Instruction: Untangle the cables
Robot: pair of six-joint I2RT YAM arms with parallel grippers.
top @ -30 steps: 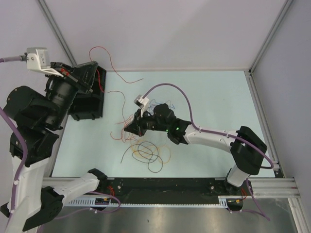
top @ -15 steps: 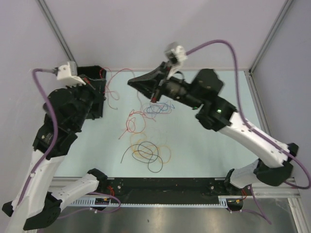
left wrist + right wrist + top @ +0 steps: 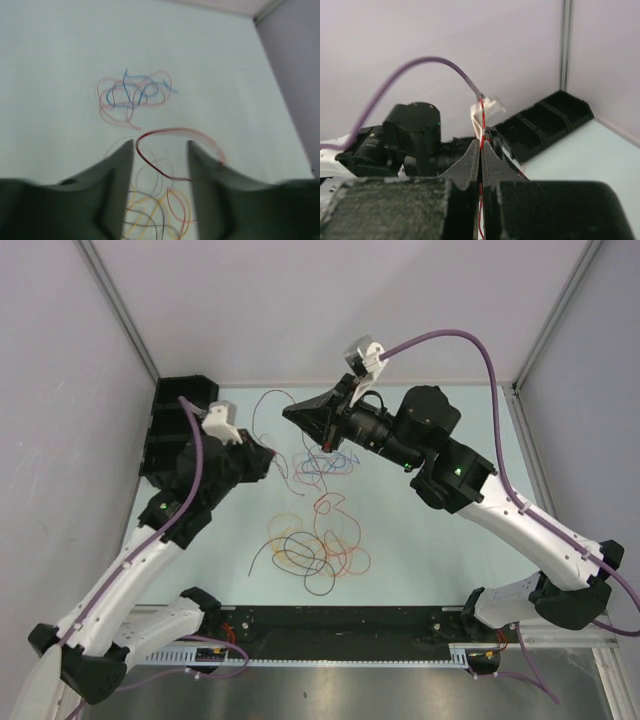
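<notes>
- Right gripper (image 3: 480,146): jaws pinched tight on one red cable (image 3: 482,130). You see it raised over the far side of the table (image 3: 430,560), and the strand runs up and down through the fingertips.
- Left gripper (image 3: 160,147): jaws narrowly apart and gripping nothing, hanging over the table left of centre.
- Red loop (image 3: 165,137): hangs in the air, seen through the left gripper's gap.
- Blue bunch (image 3: 330,462): blue and pale strands on the table, beyond the left gripper and under the right gripper in your top view.
- Heap (image 3: 315,548): orange, red, black and yellow cables in loose loops, nearer you than both grippers and touching neither.
- Bins (image 3: 172,425): black, at the far left corner.
</notes>
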